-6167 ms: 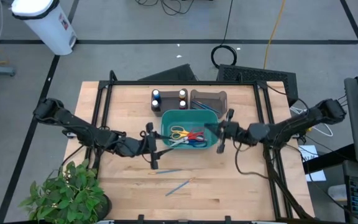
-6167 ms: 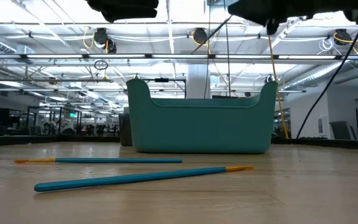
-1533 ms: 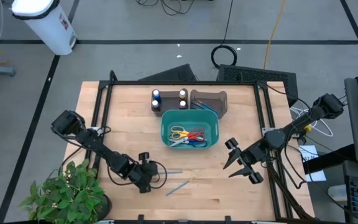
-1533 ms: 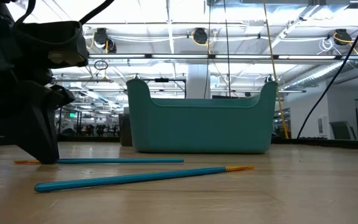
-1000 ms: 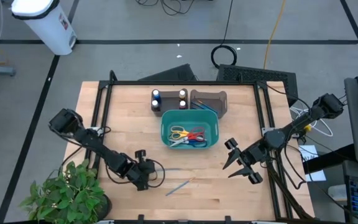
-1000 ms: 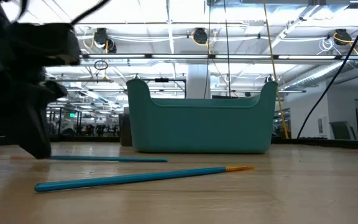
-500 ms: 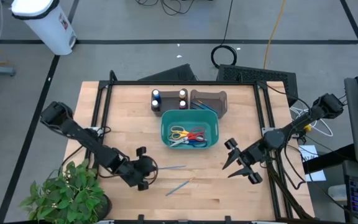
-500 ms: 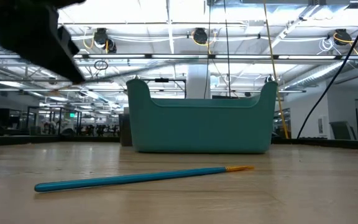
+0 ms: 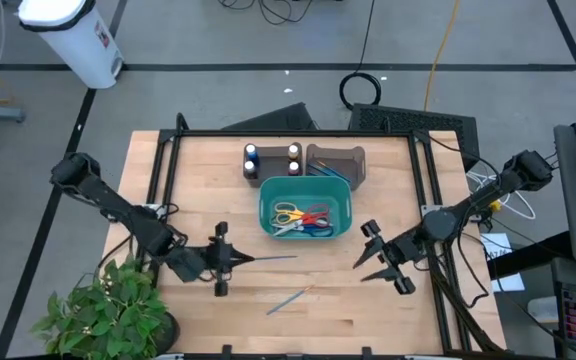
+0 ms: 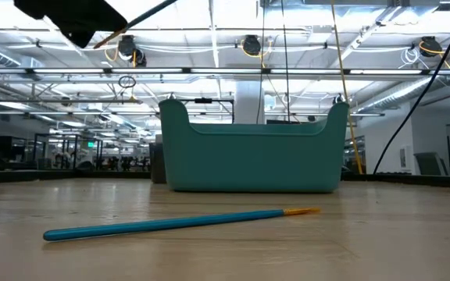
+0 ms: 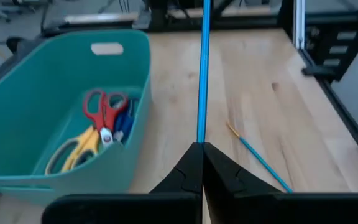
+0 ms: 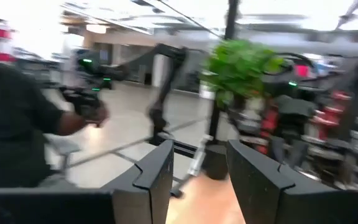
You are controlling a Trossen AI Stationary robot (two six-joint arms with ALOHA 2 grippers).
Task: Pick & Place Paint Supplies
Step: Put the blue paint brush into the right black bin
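Note:
My left gripper (image 9: 230, 258) hangs above the table's near left, shut on a thin blue paintbrush (image 9: 268, 258) that reaches toward the table's right. A second blue paintbrush (image 9: 288, 298) with an orange end lies flat on the wood near the front edge. Paint bottles (image 9: 251, 160) (image 9: 293, 160) stand at the far side behind the teal bin (image 9: 264, 215). My right gripper (image 9: 365, 250) waits open over the table right of the bin, holding nothing. My left gripper pinches the paintbrush between its two fingertips (image 11: 191, 165), on the shaft (image 11: 201, 134) close to its orange end (image 10: 108, 37). The fingers lie about level, pointing toward the table's right, along the brush. The brush sticks straight out ahead of them, lifted clear of the table.
The teal bin holds scissors (image 11: 101, 124) with yellow, red and blue handles. A brown holder (image 9: 336, 163) with brushes stands at the far side beside the bottles. A potted plant (image 9: 108, 305) stands at the near left corner. Bare wood stretches between the bin and the front edge.
My left gripper has risen from the table with the paintbrush and drifted a little toward the far edge. The brush, which lay on the wood a second ago, now hangs clear. The second brush has stayed where it was.

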